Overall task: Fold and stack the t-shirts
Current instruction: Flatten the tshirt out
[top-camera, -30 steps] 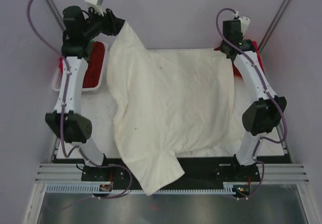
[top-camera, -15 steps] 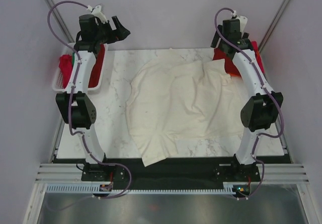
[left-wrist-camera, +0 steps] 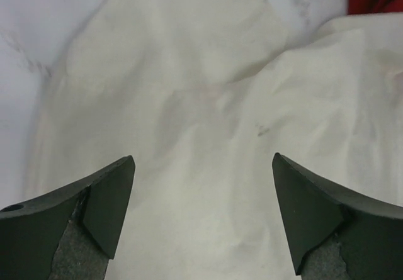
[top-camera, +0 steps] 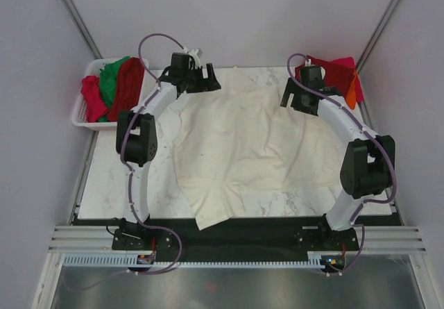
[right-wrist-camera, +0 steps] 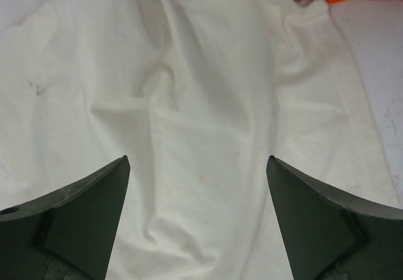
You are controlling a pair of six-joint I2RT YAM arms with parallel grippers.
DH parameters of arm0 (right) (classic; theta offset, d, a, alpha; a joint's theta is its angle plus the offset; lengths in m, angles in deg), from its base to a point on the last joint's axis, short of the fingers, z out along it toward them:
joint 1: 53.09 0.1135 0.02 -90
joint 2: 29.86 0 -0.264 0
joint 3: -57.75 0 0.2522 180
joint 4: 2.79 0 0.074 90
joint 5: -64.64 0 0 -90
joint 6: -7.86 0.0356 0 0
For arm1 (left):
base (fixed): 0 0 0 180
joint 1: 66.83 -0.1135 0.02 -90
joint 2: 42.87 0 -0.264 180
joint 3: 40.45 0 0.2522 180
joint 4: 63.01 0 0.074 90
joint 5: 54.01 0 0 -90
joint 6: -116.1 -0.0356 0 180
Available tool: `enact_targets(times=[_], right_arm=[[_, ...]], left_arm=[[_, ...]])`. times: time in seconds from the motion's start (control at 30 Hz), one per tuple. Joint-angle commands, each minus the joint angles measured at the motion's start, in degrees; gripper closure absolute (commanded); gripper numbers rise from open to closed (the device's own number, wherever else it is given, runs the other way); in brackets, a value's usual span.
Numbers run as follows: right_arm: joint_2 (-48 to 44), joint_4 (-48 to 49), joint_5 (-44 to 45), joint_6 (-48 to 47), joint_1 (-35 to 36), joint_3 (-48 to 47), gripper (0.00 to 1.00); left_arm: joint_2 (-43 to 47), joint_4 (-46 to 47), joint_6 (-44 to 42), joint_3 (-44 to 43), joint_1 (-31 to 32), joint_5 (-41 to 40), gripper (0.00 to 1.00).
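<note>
Both sets of my jaws are released now, lowered over the cream t-shirt (top-camera: 243,149) I was holding up; it lies rumpled on the worktop (top-camera: 104,184), overhanging the near edge, not yet folded.

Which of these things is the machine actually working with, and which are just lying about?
Job: cream fabric t-shirt; red and green clothes in white plastic basket; folded red and orange shirts.
Lying about: white marble tabletop; ridged metal rails.
</note>
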Motion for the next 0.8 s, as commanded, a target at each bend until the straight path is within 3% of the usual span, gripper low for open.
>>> enact_targets(times=[0.0,0.13,0.47,0.77], right_arm=[[-6.6,3.0,-2.7,0.6,2.1,2.7,0.02],[-9.4,3.0,-2.7,0.4,3.6,5.1,0.02],[-10.9,2.9,-1.7,-0.8,4.3,6.3,0.02],[-9.1,2.5,0.2,-1.4,4.3,4.6,0.02]], left_arm=[[-7.0,-5.2,3.1,-9.1,-0.9,5.1,0.03],[-13.8,-8.1,5.4,-13.3,-1.2,2.8,0.04],[-14.2,-12.1,4.8,-7.3,-3.2,-6.0,0.08],[-20.1,-25.8,-2.0,-18.7,-7.0,-15.3,0.08]])
